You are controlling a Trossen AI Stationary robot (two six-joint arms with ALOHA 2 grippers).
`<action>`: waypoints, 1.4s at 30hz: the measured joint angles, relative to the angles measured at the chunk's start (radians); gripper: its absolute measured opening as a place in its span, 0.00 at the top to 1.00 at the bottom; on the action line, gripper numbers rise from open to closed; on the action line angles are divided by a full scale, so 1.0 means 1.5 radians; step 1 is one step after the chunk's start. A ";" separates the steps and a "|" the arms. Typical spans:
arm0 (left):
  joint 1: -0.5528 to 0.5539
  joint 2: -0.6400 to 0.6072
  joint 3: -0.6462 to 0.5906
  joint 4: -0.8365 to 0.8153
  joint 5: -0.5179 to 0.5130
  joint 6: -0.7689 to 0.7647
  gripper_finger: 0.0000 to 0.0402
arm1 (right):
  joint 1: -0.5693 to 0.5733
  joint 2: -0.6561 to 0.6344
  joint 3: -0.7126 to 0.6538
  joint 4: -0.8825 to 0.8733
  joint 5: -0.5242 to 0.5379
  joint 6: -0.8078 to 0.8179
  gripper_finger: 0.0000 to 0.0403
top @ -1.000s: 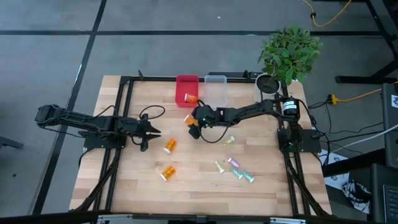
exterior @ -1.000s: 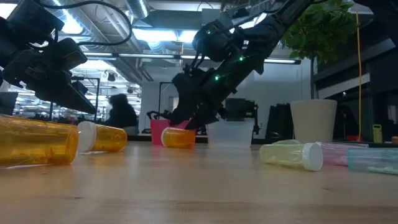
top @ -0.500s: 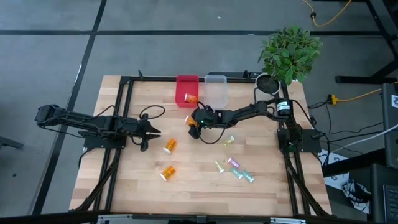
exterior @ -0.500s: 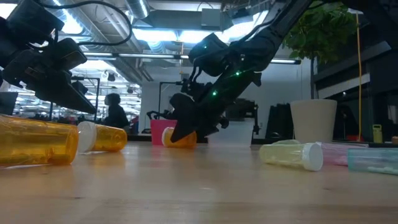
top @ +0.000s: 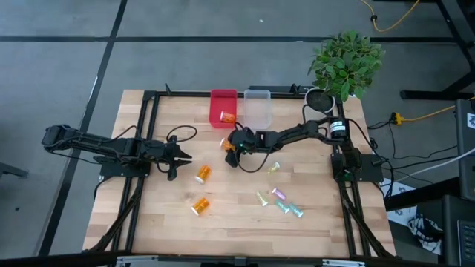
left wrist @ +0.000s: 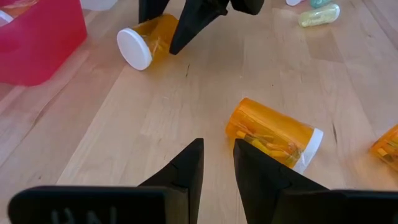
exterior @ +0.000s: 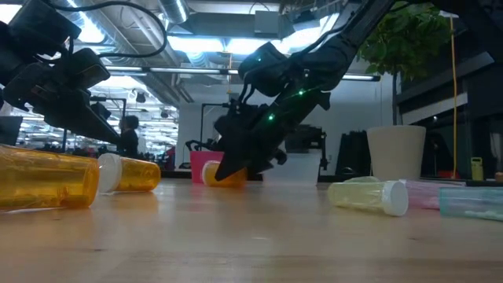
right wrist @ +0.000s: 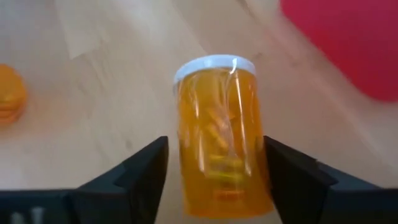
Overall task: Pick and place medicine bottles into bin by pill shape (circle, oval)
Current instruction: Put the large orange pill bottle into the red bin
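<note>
An orange bottle with a white cap lies on its side on the table in front of the red bin; it also shows in the high view. My right gripper is open and low over it, one finger on each side of its body. My left gripper hovers at the table's left, slightly open and empty, with another orange bottle lying just ahead of it. A third orange bottle lies nearer the front edge. Several pale vials lie at the front right. My right gripper's fingers stand along the two sides of the orange bottle's body, slanting down from the table's right, with the cap end pointing away from them. A gap shows at one finger; at the other I cannot tell whether it touches. The bottle lies on the table.
The red bin holds one orange bottle. A clear bin stands right of it. A yellow vial lies just beside my right arm. A potted plant stands at the far right corner. A person shows in the room behind.
My right gripper has gone down to the table and now has its open fingers around the orange bottle in front of the red bin. The bottle has stayed where it was.
</note>
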State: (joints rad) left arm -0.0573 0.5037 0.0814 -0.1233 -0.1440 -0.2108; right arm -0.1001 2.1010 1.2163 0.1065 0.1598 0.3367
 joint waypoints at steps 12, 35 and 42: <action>0.000 0.000 0.000 0.000 0.000 0.000 0.79 | 0.000 -0.002 0.042 0.005 -0.003 -0.027 0.53; 0.000 0.000 0.000 0.000 0.000 0.001 0.79 | -0.109 -0.006 0.203 -0.108 0.132 -0.087 0.38; 0.000 0.000 0.000 0.000 0.000 0.001 0.79 | -0.115 -0.006 0.203 -0.097 0.050 -0.071 0.31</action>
State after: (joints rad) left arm -0.0570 0.5037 0.0814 -0.1230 -0.1440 -0.2089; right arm -0.2732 2.0926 1.5215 -0.0393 0.2347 0.2305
